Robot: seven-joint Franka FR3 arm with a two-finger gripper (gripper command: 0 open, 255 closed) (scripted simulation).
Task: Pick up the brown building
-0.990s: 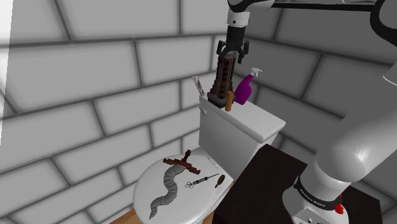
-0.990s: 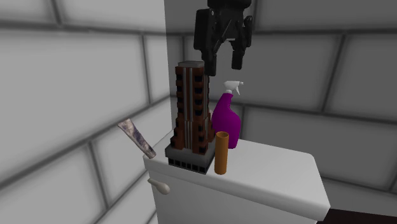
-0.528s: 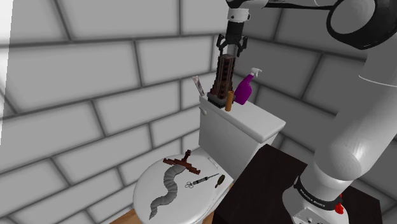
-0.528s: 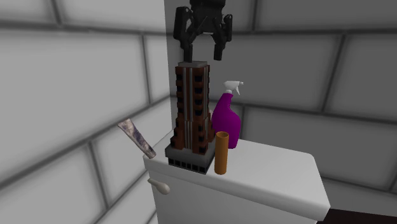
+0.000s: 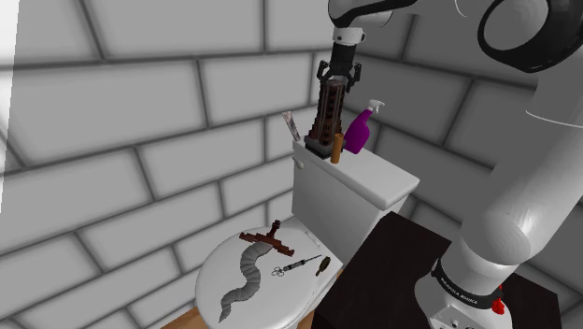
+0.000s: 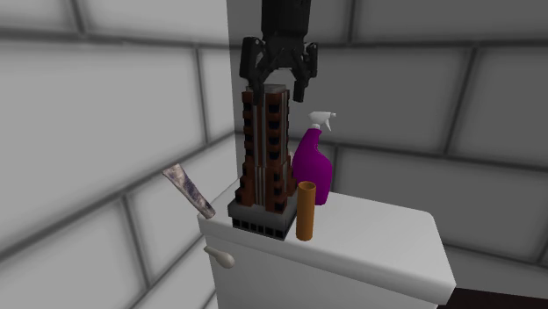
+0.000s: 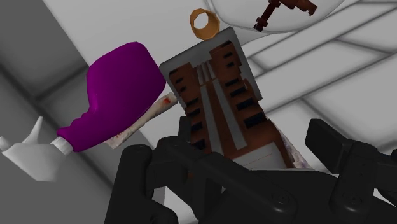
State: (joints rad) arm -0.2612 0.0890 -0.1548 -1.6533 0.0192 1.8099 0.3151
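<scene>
The brown building [image 6: 266, 154], a tall brick-coloured tower on a dark grey base, stands upright on the white toilet tank [image 6: 378, 241]. In the shoulder view the building [image 5: 327, 114] is at the tank's far end. My gripper [image 6: 277, 90] hangs straight over it, open, with one finger on each side of the tower's top. The fingers do not clasp it. The gripper [image 5: 335, 82] points down in the shoulder view. In the wrist view the building [image 7: 216, 95] runs away between the two spread fingers [image 7: 135, 167].
A purple spray bottle [image 6: 312, 165] stands just behind the tower and an orange tube [image 6: 306, 211] just in front. A flat tube [image 6: 188, 191] leans off the tank's edge. A grey worm-like thing [image 5: 240, 280] and small tools lie on the toilet lid [image 5: 217, 264]. Brick walls stand close behind.
The gripper has moved toward the second exterior view's left until it is over the building, then come down so its open fingers flank the top. The building has not moved.
</scene>
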